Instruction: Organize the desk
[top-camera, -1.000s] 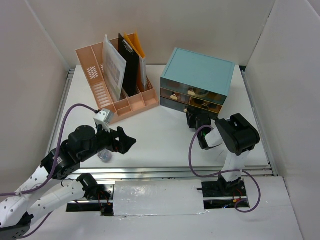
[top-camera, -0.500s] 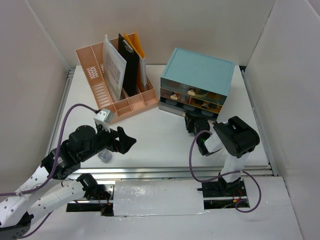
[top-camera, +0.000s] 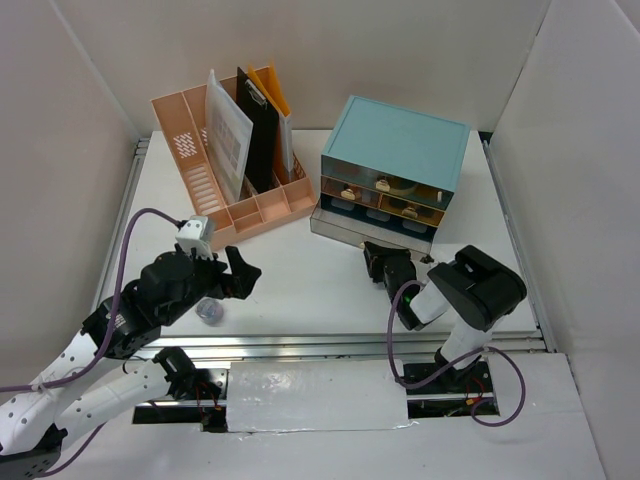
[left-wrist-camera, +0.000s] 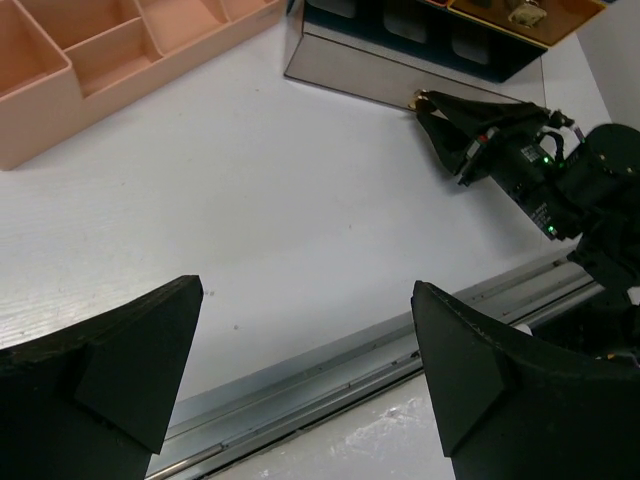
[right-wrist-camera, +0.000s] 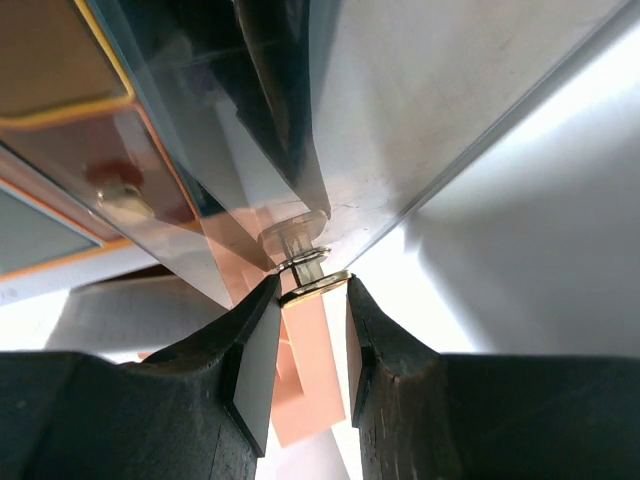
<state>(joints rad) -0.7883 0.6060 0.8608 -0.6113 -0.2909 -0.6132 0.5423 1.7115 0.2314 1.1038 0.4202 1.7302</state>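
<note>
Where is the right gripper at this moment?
Top view, right of centre: the right gripper sits just in front of the teal drawer cabinet, closed on the knob of its pulled-out bottom drawer.

White desk (top-camera: 330, 290), silver rails (top-camera: 340, 345) at its near edge. Far right, the teal cabinet (top-camera: 400, 140), its bottom drawer (top-camera: 365, 232) fronted in shiny grey, with a metal-ringed knob (right-wrist-camera: 305, 268). Far left, the pink organizer (top-camera: 265, 210), slot-patterned, with a black clipboard (top-camera: 258, 130), an orange folder (top-camera: 272, 88) and a grid-printed white sheet (top-camera: 228, 135). Purple cables (top-camera: 124, 262). Left gripper (top-camera: 240, 275) and right gripper (top-camera: 385, 262) both black.

teal drawer cabinet (top-camera: 400, 140) – bottom drawer (top-camera: 365, 230) out – beside pink file organizer (top-camera: 196, 172).
</note>
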